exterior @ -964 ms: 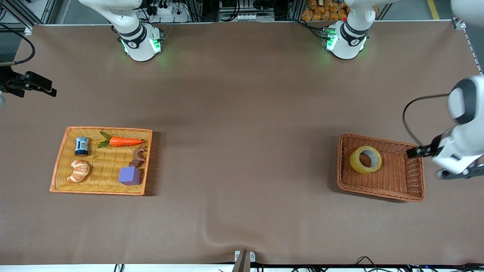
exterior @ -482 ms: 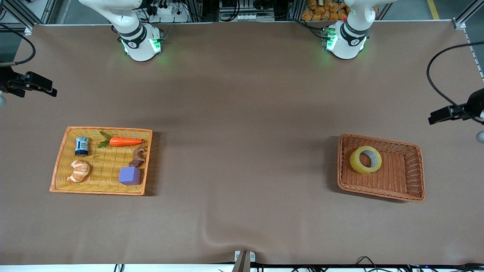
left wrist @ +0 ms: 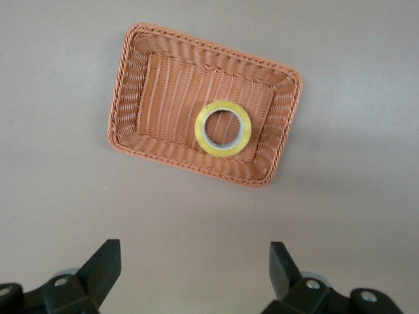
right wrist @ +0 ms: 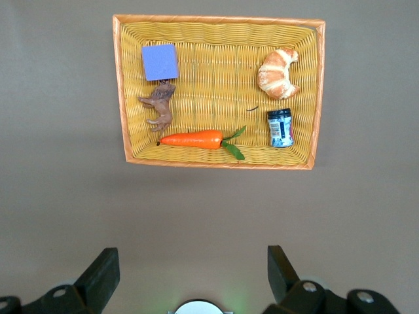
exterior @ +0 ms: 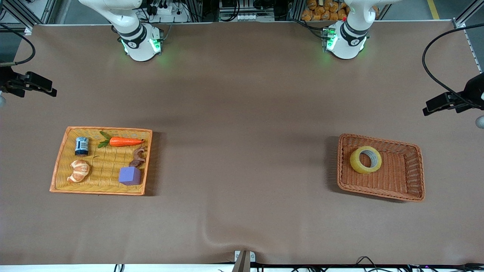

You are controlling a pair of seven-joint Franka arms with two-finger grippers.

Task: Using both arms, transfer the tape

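The tape (exterior: 356, 161), a yellowish ring, lies flat in a brown wicker basket (exterior: 378, 190) toward the left arm's end of the table. It also shows in the left wrist view (left wrist: 243, 127), inside the basket (left wrist: 124, 98). My left gripper (left wrist: 194, 261) is open and empty, high over bare table beside the basket. The left arm's hand shows at the edge of the front view (exterior: 470, 92). My right gripper (right wrist: 193, 261) is open and empty, high over bare table beside the tray. The right arm's hand sits at the edge of the front view (exterior: 26, 84).
An orange-rimmed wicker tray (exterior: 102, 166) toward the right arm's end holds a croissant (exterior: 78, 170), a carrot (exterior: 124, 142), a purple cube (exterior: 129, 175), a small can (exterior: 81, 146) and a brown animal figure (exterior: 138, 156). Brown table lies between tray and basket.
The left arm has risen and drawn away from the basket's edge toward the table's end. The tape stays in the basket. The right arm has not moved.
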